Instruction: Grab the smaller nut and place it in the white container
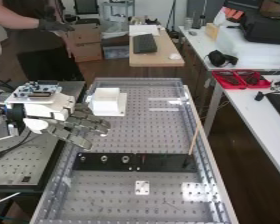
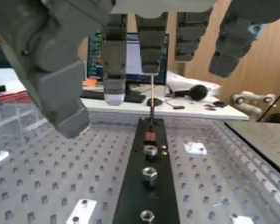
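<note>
Looks like the pre-grab step: the robot hand [image 1: 87, 124] is open and empty, so next it needs lowering onto the smaller nut [image 1: 82, 159].

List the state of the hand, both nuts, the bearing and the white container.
Hand: open, empty.
Smaller nut: on the bar, not grasped.
Larger nut: on the bar.
Bearing: on the bar.
White container: on the bench, contents unclear.

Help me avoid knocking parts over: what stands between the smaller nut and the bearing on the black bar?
The larger nut stands between the smaller nut and the bearing, as the high view shows.
</note>
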